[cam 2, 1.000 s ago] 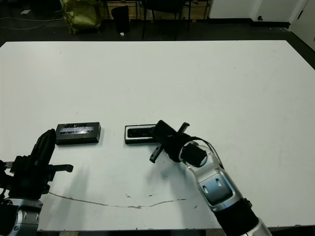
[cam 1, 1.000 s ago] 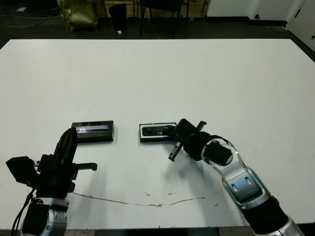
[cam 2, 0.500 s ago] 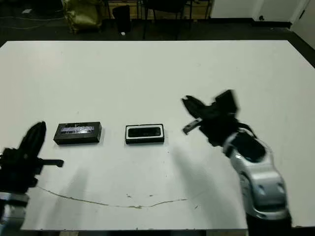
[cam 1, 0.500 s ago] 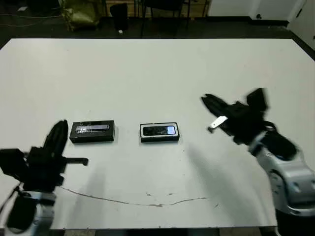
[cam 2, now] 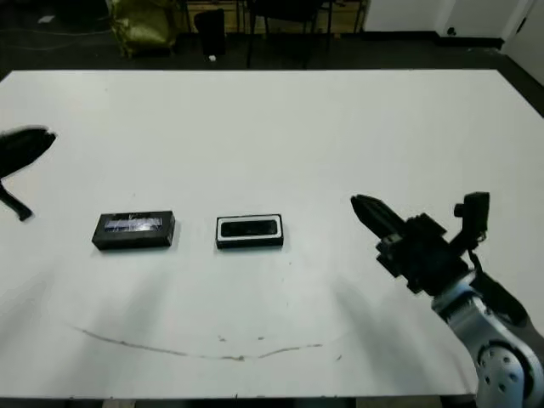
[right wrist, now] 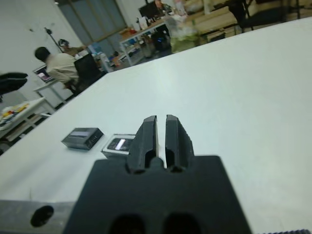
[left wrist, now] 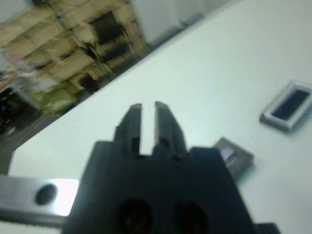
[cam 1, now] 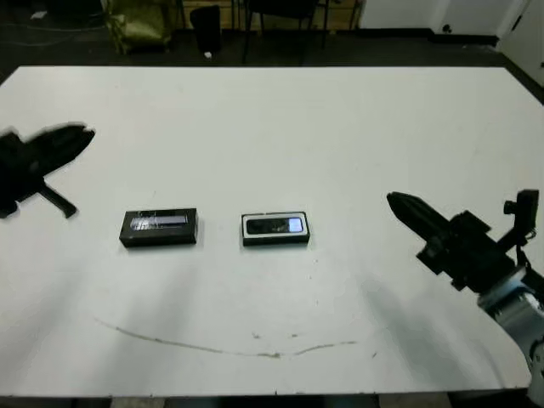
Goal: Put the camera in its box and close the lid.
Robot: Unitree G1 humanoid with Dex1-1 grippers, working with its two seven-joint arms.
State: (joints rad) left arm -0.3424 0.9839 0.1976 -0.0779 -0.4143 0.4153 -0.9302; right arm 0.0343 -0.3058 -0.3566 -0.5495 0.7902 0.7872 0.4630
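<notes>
White table [cam 1: 280,127] carries two small task items side by side, with a faint dark scuff line [cam 1: 221,347] nearest the robot.

Nearest, at the right, the right gripper [cam 1: 406,209] hangs above the table well clear of the box, its two black fingers [right wrist: 156,134] clenched together with only a hairline slit between them and nothing held. A second ago this gripper was at the box's right end; it has since withdrawn to the right.

Next, mid-table, the box [cam 1: 274,229] lies open, and the camera [cam 1: 274,226] sits inside its white lining, the pale bluish window towards the right end. The placing step thus appears complete.

Just left of the box, apart from it, lies the lid [cam 1: 159,228], stripe upward, not yet fitted.

Farther left, the left gripper [cam 1: 72,138] has risen and swung outward, now blurred near the table's left edge; its fingers [left wrist: 146,122] stand nearly closed, empty.

What remains is the lid, and nothing lies between the left gripper and it.

Beyond the table a seated person [right wrist: 58,66] and desks appear, uninvolved.
</notes>
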